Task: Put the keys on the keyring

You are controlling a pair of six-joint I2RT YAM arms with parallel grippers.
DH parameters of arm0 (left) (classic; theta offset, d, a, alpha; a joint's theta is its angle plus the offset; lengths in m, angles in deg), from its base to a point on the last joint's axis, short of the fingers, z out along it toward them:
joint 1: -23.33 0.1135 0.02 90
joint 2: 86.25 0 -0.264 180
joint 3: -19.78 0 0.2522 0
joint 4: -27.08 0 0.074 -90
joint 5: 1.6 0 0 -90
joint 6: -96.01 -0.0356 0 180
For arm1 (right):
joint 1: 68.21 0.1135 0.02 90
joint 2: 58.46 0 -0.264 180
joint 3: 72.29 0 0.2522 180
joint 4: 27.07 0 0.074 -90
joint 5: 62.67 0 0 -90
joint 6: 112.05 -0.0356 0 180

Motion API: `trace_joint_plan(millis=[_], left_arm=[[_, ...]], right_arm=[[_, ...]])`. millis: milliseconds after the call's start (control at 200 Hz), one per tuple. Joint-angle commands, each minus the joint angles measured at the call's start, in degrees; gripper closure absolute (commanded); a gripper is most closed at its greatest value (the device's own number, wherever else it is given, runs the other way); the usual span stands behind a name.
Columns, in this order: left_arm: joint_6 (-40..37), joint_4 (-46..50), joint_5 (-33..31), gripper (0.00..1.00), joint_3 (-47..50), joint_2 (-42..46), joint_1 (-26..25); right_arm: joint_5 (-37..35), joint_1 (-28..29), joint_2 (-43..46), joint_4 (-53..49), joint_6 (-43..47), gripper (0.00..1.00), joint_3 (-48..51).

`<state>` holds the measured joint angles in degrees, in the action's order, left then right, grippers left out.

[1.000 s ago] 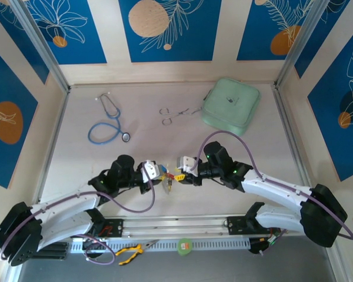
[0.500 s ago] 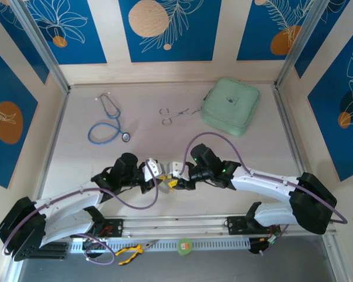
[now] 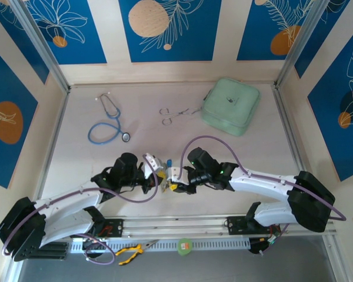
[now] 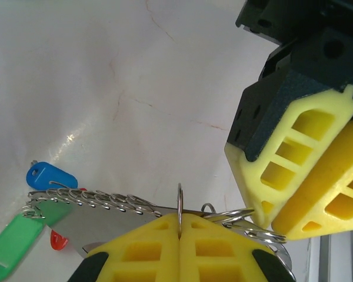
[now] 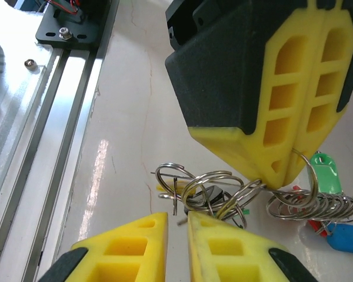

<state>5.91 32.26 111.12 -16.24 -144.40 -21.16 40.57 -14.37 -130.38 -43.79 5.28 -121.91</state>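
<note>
Right wrist view, along own fingers: a loose tangle of split rings hanging from the left end effector, straight ahead of the right end effector and just beside its tips. Half buried under the tangle, a dark key head and a scrap of yellow. Those fingers a narrow slit apart, a wire end at the slit's mouth; pinched or free, cannot tell.

Just beyond the tangle, up and to the right: left end effector, clenched with no gap. From left wrist, same pinch end-on: keyring, a thin steel loop, upright between the shut pads. Strung from it, a row of small rings trailing sideways away from the pinch, long axis across the view. At its far end, blue key, green key and red key, hanging above the counter.

Judged from this: right arm nearer the loose tangle, left arm a holder only. Next move likely to turn on carrying one split ring up and rightward to the loop, a short way through a tight space between two blocky pairs of fingers.

Materials: bright springy steel wire, slippery and apt to snag; glossy plastic key heads; yellow latticed fingers on black mounts; pale, polished, faintly veined counter. From top external, all of it near the middle of the counter's near edge.
</note>
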Motion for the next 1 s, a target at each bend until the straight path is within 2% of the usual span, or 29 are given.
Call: trace_joint_plan(millis=[0,75,200,295,395,490,790,995], left_arm=[[4.0,-3.1,2.6,1.0,-0.1,0.4,-0.4],[4.6,-3.5,3.2,1.0,0.4,0.0,-0.4],[4.9,-4.2,4.3,1.0,1.0,-0.7,-0.4],[3.6,-5.6,5.5,1.0,1.7,-0.6,-0.4],[0.8,-6.2,6.2,1.0,2.3,-0.2,-0.4],[-2.6,-6.0,6.5,1.0,2.5,0.5,-0.4],[-8.5,-4.7,7.2,1.0,2.5,1.5,-0.4],[-9.6,-5.2,7.8,1.0,2.8,1.7,-0.4]], right_arm=[[4.1,-1.1,4.0,0.2,-0.3,0.79,1.2],[7.5,-2.8,7.6,-1.9,0.5,0.75,1.8],[14.2,-7.5,13.0,-3.9,-0.8,0.73,2.2],[11.9,-9.3,14.2,0.1,-3.1,0.74,3.0],[5.6,-9.3,10.7,0.5,-1.9,0.76,0.9],[4.0,-8.4,5.6,-1.3,1.2,0.77,-1.9],[8.0,-5.9,-2.6,-1.9,4.3,0.74,-5.8],[9.9,-5.4,-5.2,-2.3,4.6,0.77,-7.1]])
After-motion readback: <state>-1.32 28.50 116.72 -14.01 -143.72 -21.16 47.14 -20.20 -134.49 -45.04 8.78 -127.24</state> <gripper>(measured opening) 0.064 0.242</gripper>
